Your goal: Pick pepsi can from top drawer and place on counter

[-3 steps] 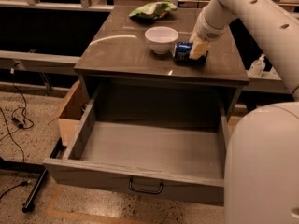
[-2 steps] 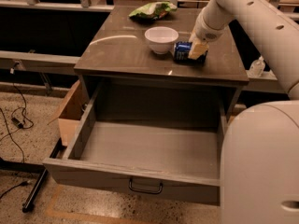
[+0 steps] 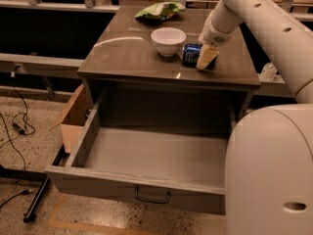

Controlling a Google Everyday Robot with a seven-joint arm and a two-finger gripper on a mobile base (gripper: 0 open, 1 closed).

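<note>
The pepsi can (image 3: pixel 190 54), dark blue, rests on the counter (image 3: pixel 127 53) just right of the white bowl. My gripper (image 3: pixel 206 58) is down at the can's right side, touching or nearly touching it, and it hides the can's right end. The top drawer (image 3: pixel 146 155) is pulled fully out below the counter and its inside is bare. Its dark bail handle (image 3: pixel 152 196) shows on the front panel.
A white bowl (image 3: pixel 168 40) stands mid-counter. A green-and-white bag (image 3: pixel 159 11) lies at the counter's back edge. My white arm (image 3: pixel 254 18) reaches in from the upper right, and my body (image 3: pixel 269 170) fills the lower right. A cardboard box (image 3: pixel 73 119) and cables (image 3: pixel 14 126) are on the floor at left.
The gripper and the can stay at about the same spot on the counter. My body covers slightly more of the lower right of the view.
</note>
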